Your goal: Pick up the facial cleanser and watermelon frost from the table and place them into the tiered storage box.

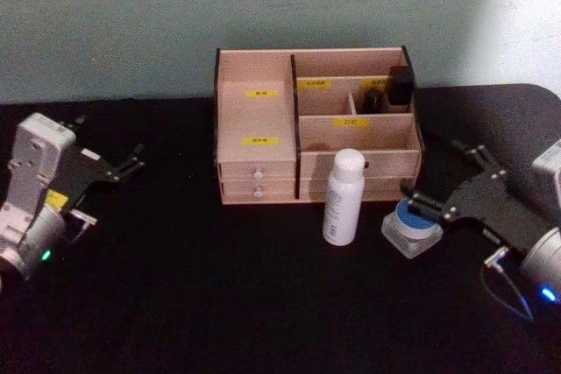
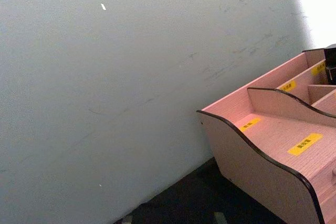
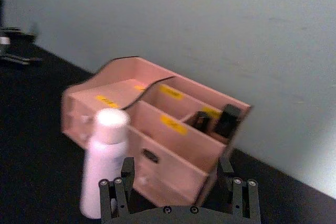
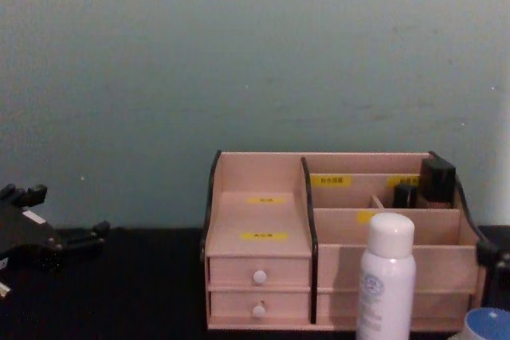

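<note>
The right gripper (image 1: pixel 431 168), jaws spread apart, is held low off the right front corner of the pale pinkish wooden tiered storage box (image 1: pixel 254 67), its arm angled in from the right. The watermelon frost (image 1: pixel 412 223), a squat clear jar with a blue lid, sits just beside the nearer jaw. The facial cleanser (image 1: pixel 344 197), a tall white bottle, stands upright before the box's front. The left gripper (image 1: pixel 110 139), likewise spread, is parked well left of the box.

Facial cleanser (image 1: pixel 344 197) and watermelon frost (image 1: pixel 412 225) outside the tiered storage box (image 1: pixel 256 66)
White bottle upright just before the pinkish box's right half — squat blue-lidded jar near it, to its right, lid up.
</note>
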{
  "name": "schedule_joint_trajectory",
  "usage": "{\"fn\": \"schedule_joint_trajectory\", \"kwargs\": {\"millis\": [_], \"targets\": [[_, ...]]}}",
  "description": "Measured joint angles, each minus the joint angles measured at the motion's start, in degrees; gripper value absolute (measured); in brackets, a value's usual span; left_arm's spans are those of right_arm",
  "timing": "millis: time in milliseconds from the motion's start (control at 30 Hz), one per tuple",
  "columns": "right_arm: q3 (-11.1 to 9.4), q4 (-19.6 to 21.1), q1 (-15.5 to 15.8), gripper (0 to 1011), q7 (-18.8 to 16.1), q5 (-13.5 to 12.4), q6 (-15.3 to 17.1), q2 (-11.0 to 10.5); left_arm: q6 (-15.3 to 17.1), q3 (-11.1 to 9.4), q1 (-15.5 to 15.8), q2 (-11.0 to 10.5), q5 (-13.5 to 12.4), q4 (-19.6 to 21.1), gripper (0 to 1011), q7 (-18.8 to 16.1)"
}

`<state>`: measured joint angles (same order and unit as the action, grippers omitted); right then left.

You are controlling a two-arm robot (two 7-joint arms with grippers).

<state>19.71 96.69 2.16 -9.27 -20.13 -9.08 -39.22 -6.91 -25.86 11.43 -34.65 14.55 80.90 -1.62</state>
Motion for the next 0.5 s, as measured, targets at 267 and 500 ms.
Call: {"fn": "schedule_joint_trajectory", "kwargs": {"millis": [267, 500], "targets": [[1.4, -1.1, -1.0, 1000, -6.9, -2.4, 0.9, 0.9, 0.0, 0.0, 0.0, 0.0, 0.0, 0.0, 1001, 0.0], [2.5, -3.5, -2.5, 1000, -10.9, -3.2, 2.0, 2.7, 0.0, 0.0, 0.0, 0.0, 0.0, 0.0, 1001, 0.0]]}}
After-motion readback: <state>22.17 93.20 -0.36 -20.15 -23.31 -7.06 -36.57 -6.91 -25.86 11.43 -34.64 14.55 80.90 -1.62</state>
